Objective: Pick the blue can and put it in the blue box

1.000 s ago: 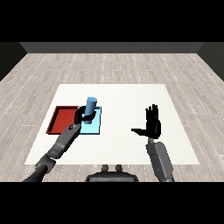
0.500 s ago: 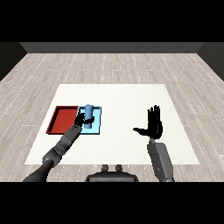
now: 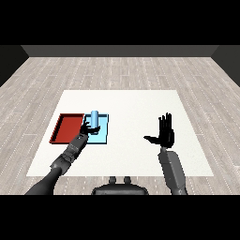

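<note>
Lowered since the earlier frames, the blue can (image 3: 94, 118) now stands upright within the light blue tray (image 3: 103, 136), at its left side; the white table (image 3: 126, 108) carries this tray and, touching it on the left, the red tray (image 3: 65, 127); the left hand (image 3: 86, 128) curls round the can; the right hand (image 3: 165, 133) hovers well apart, fingers straight and spread. Judged: placing step; next, uncurl and withdraw.

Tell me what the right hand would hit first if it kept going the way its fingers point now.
Nothing, as far as the view shows. The right hand is open with fingers aimed up and away over bare white table; no object lies ahead, though depth is unclear.
</note>
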Controlling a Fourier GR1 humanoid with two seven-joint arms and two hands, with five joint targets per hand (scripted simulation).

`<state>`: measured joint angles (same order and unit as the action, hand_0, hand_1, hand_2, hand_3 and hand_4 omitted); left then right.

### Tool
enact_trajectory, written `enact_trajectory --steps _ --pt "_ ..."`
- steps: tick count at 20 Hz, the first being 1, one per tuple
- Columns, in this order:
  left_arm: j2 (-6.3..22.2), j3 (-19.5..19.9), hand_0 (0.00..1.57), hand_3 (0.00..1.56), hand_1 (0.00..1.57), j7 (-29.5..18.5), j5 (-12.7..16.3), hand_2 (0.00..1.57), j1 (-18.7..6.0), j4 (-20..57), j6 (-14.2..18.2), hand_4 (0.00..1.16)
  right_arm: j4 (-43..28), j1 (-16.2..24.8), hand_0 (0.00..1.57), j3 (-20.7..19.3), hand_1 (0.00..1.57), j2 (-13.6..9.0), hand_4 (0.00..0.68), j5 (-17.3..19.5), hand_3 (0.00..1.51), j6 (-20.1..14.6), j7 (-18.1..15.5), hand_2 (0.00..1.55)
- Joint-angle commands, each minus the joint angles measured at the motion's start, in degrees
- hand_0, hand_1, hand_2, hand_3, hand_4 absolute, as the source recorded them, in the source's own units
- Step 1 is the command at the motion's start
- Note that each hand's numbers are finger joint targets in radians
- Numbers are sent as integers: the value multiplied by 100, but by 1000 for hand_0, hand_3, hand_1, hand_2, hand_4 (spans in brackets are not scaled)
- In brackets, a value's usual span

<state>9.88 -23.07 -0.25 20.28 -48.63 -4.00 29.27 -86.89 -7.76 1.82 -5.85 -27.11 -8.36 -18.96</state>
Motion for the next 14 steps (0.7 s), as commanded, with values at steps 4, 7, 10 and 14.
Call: enact_trajectory --steps 4,7,10,14 --pt "-194 62 0 0 0 -197 -183 0 85 360 -51 0 -94 166 0 95 0 200 0 79 0 -67 -31 0" --pt "39 98 0 0 0 -181 -226 0 -17 372 -193 0 -218 484 0 114 0 267 0 120 0 38 -303 0" --pt "-35 468 0 0 0 -869 95 0 -31 -110 506 0 98 -115 0 -28 0 129 0 109 0 35 -106 0" --pt "255 692 0 0 0 -1789 222 0 -58 -570 -75 0 314 -289 0 -97 0 -199 0 118 0 324 45 0"
